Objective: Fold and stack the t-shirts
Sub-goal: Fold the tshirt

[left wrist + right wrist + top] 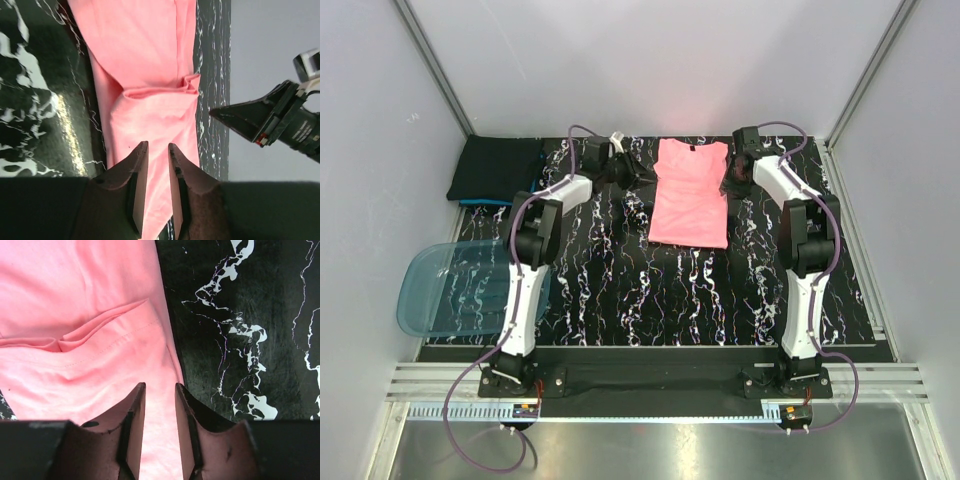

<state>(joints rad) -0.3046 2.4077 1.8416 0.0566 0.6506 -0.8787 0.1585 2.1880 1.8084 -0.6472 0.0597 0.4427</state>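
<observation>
Blue tub [438, 290]: translucent plastic, at the table's 8 o'clock edge, partly overhanging it, just beside the left arm's lower link.
Black t-shirt [500, 167]: folded into a flat rectangle in the 10 o'clock corner, against the back wall.
Teal-blue t-shirt [482, 202]: only a thin strip shows, along the 6 o'clock edge of the black one and under it.
Table [620, 290]: black surface with white marbling.
Left arm [532, 240]: reaches from its base towards 1 o'clock, wrist bent towards the pink tee.
Left gripper [158, 146]: at the pink tee's 9 o'clock side, near the shoulder. Its jaws stand slightly spread with a narrow gap, and pink cloth shows through the gap. Whether the fingers [137, 172] touch the cloth, I cannot tell.
Pink t-shirt [690, 195]: at the table's 12 o'clock, between the two grippers, lying flat with the neck and dark label [686, 143] towards 12 and the folded end towards 6. The wrist views show the lower part folded up over the body.
Right gripper [160, 386]: at the tee's 3 o'clock side, near the other shoulder, over the cloth's edge. Its jaws are likewise slightly parted, with pink visible between them. Contact cannot be told.
Right arm [810, 235]: reaches from its base towards 11 o'clock.
</observation>
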